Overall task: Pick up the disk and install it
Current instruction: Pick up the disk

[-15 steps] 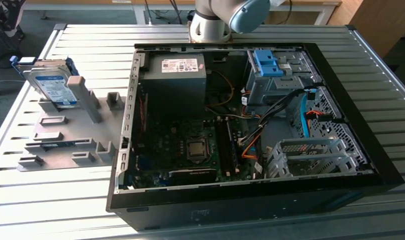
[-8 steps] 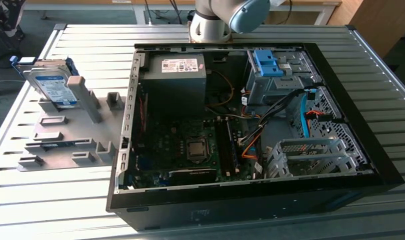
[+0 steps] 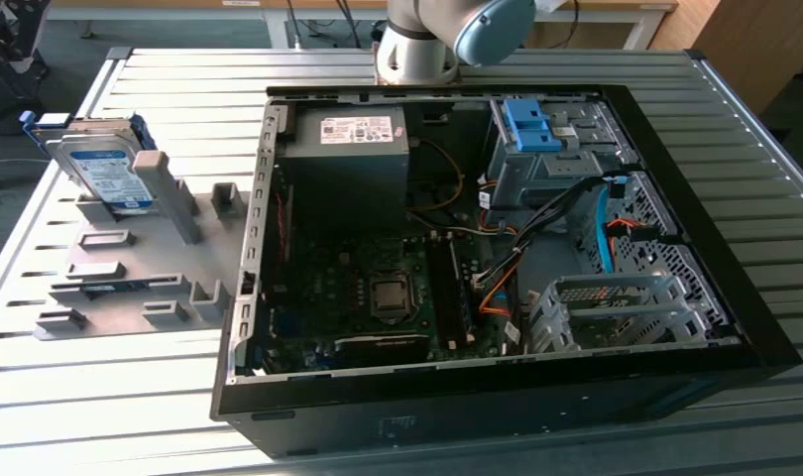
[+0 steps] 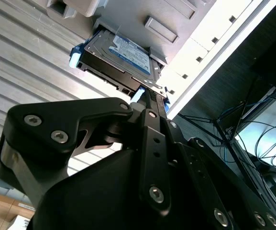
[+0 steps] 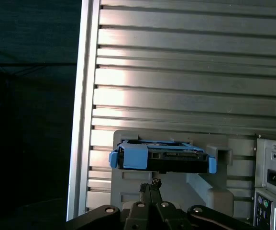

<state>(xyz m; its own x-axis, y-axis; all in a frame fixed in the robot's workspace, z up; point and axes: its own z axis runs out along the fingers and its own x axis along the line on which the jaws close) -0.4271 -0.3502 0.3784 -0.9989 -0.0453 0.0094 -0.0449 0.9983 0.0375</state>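
— Where to look for the disk (image 3: 100, 169)?
— Propped on edge in the grey fixture (image 3: 124, 268) at the exterior view's left, well apart from the open computer case (image 3: 508, 407); probably tilted so to leave the blue frame free for a grasp.
— And the gripper (image 5: 152, 183)?
— Narrow, fingers drawn together, holding nothing; pointed at the disk, near it, seemingly not touching.
— Any difference between views?
— In the first wrist view, the connector edge between blue corners; in the second wrist view, the white-and-blue label face; in the exterior view, the case's interior with a blue bracket (image 3: 531, 124).
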